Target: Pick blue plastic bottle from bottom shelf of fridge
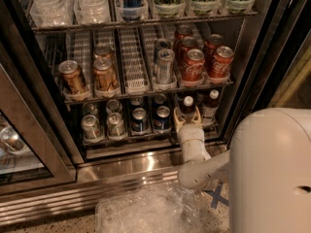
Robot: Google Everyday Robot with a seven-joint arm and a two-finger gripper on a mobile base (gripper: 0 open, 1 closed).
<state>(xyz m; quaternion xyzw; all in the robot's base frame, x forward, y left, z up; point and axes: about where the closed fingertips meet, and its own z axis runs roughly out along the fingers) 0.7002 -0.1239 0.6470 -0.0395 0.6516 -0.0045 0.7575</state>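
While rising from the lower right beside the big rounded white plastic body (272, 174), bends at a smooth ball-shaped elbow joint (192, 174) and sends a short cream cylindrical wrist (191, 142) straight up towards the fridge (277, 38), a tall display cooler with a dark metal frame. Ends in the pale two-finger gripper (188, 115), right at the front edge of the bottom shelf (121, 141), the lowest wire rack with clear plastic lane dividers and a steel lip. Holds the thin, slightly curved fingers (198, 113) spread apart, one on each side of the lower part of the small slim blue plastic bottle (187, 106); not possible to tell whether touching it or only beside it.

Finds this bottle upright at the front of the second lane from the right, with a round white cap, dark brownish contents and a pale label. Just to its right, apart from the gripper, a second bottle (210, 106) of similar shape, also white-capped. To the left, on the same rack, two glossy blue Pepsi cans (162, 118) and then two dull silver cans (91, 126). On the rack above, shiny red Coca-Cola cans (194, 64). Below the shelf, a brushed stainless steel base (121, 169), and on the speckled floor a crumpled clear plastic sheet (146, 210).
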